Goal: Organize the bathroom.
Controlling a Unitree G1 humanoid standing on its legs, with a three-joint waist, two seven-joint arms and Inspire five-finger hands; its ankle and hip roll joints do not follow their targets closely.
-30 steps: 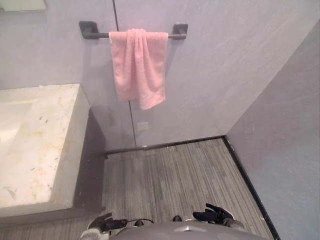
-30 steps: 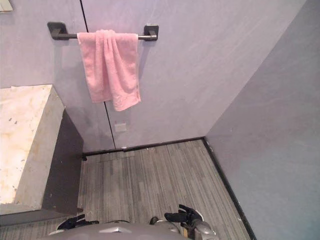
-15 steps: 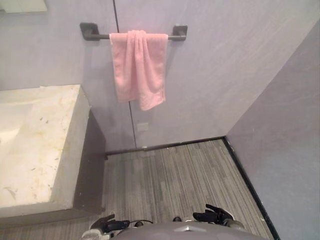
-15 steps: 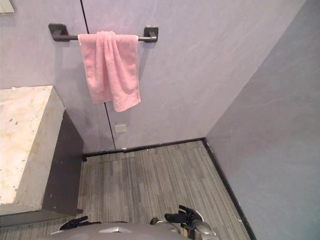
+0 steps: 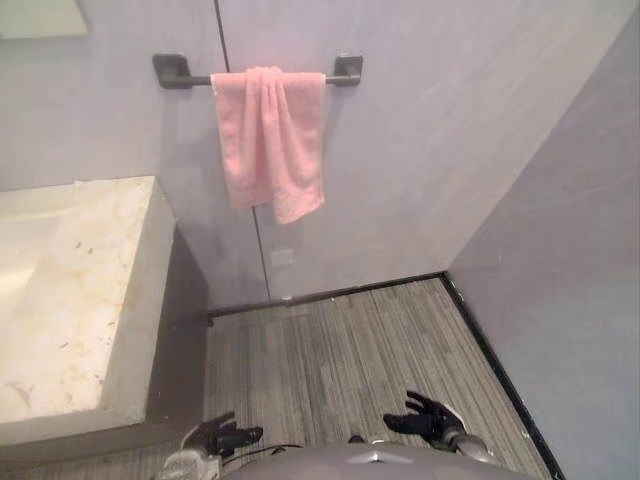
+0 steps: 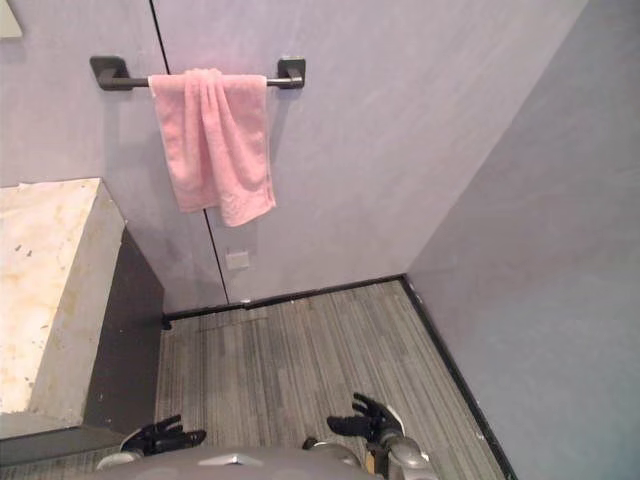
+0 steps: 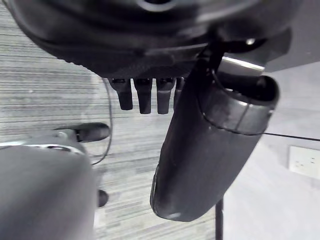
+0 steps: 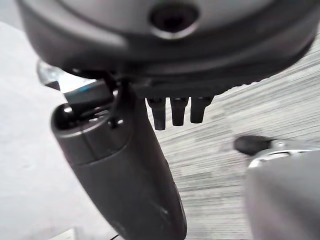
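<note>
High on wall bar (image 5: 180,72), pink towel (image 5: 270,140), well apart from fingers (image 5: 420,415)

Towel (image 5: 268,140) hangs on wall rail (image 5: 190,78), counter (image 5: 70,290) at left

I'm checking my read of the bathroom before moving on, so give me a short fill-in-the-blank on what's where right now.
1. The pink towel hangs over the dark ____ on the wall.
2. The pale stone counter stands on the robot's ____ side.
3. The left hand and the right hand both hold ____.
4. Below the towel, low on the wall, sits a white ____.

Missing words: bar; left; nothing; socket
</note>
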